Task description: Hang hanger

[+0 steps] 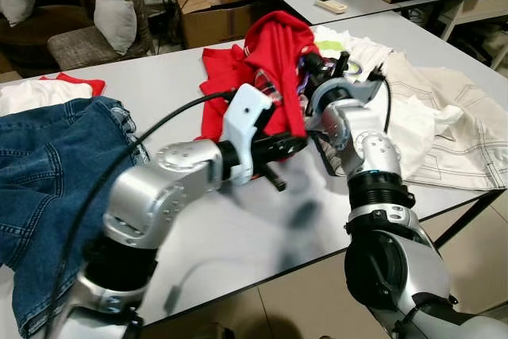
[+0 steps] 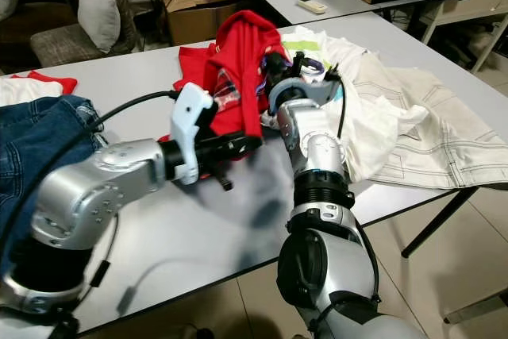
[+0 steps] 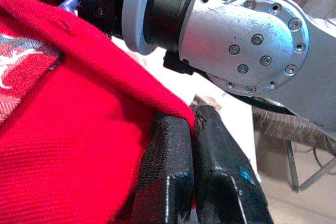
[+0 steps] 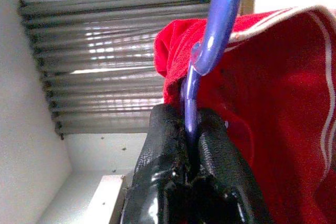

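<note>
While jeans (image 1: 48, 164) are lying on the left of the table (image 1: 262, 236), I am seeing my left gripper (image 3: 191, 129) reaching over the grey top to the red shirt (image 1: 270, 69) at the middle, its two fingers (image 3: 168, 166) pressing tight together on a fold of the shirt's edge. Just right of it, my right gripper (image 4: 190, 124) is pointing up into the same shirt, its fingers clamping flat on the thin purple hanger (image 4: 212, 35), which is rising out of them and curving against the red cloth. The hanger is sitting at the bunched shirt's right edge, much of it still outside the shirt, above the table's middle. Farther right, white clothes (image 1: 444, 117) are spreading across the table.
</note>
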Controlling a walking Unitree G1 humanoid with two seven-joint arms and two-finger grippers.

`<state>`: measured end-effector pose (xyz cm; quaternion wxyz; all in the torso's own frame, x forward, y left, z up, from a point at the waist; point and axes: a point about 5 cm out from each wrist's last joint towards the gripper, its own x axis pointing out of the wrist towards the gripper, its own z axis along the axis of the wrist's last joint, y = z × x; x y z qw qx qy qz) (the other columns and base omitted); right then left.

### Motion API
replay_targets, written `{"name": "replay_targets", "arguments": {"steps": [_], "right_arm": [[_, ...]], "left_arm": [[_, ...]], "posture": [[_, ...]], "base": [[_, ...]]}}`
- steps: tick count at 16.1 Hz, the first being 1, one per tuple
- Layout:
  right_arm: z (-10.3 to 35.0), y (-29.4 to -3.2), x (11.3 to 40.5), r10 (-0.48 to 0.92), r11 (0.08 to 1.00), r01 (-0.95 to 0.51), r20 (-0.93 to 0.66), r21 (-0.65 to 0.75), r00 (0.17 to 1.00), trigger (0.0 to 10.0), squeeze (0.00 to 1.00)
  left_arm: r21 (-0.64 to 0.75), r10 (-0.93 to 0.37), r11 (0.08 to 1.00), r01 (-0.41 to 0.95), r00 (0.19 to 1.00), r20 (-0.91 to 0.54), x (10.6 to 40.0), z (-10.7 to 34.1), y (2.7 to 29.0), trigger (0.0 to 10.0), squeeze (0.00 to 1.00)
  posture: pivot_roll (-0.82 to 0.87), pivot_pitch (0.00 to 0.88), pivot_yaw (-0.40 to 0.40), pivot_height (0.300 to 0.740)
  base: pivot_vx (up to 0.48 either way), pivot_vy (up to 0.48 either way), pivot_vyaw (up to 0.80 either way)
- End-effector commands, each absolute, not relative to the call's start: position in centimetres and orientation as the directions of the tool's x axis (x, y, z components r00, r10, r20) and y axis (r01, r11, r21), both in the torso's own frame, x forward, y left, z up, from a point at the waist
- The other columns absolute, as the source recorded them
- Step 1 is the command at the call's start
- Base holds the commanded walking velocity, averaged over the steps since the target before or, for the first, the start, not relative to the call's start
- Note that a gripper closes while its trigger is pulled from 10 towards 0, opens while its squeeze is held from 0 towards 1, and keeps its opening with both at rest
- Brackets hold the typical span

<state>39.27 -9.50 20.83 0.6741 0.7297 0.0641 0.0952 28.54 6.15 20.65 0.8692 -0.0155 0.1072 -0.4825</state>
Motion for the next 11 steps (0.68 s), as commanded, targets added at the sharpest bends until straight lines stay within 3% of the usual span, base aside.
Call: {"name": "replay_targets", "arguments": {"steps": [1,2,5,7,8,11], "right_arm": [[21.2,-7.8,38.7,0.253,-0.112,-0.050,0.077,0.992,0.964,10.0,0.00],[21.1,-8.0,38.7,0.250,-0.108,-0.048,0.074,0.993,0.965,10.0,0.00],[20.1,-9.1,38.8,0.215,0.046,-0.025,0.015,0.999,0.976,10.0,0.00],[20.1,-9.3,38.9,0.201,0.057,-0.033,0.021,0.998,0.979,10.0,0.00],[20.1,-9.7,39.0,0.187,0.071,-0.039,0.025,0.997,0.982,10.0,0.00],[19.7,-10.6,39.2,0.159,0.080,-0.023,0.010,0.997,0.987,10.0,0.00]], "left_arm": [[-0.171,-0.871,0.487,0.857,0.462,-0.164,27.9,20.3,6.2,10.0,1.00],[-0.177,-0.879,0.474,0.863,0.452,-0.152,27.8,20.5,6.3,10.0,1.00],[-0.162,-0.957,0.274,0.948,0.253,-0.140,24.9,21.3,6.4,10.0,1.00],[-0.135,-0.946,0.308,0.942,0.288,-0.151,25.4,21.4,6.7,10.0,1.00],[-0.113,-0.929,0.361,0.926,0.347,-0.132,26.2,22.0,7.3,10.0,1.00],[-0.109,-0.948,0.316,0.942,0.318,-0.002,25.8,24.7,9.0,10.0,1.00]], "posture": [[-0.01,0.000,0.044,0.740],[-0.01,0.000,0.044,0.740],[-0.03,0.000,0.053,0.740],[-0.04,0.000,0.052,0.740],[-0.03,0.000,0.047,0.740],[-0.02,0.000,0.038,0.740]], "base": [[0.000,0.000,0.00],[0.000,0.000,0.00],[0.000,0.000,0.00],[0.000,0.000,0.00],[0.000,0.000,0.00],[0.000,0.000,0.00]]}}
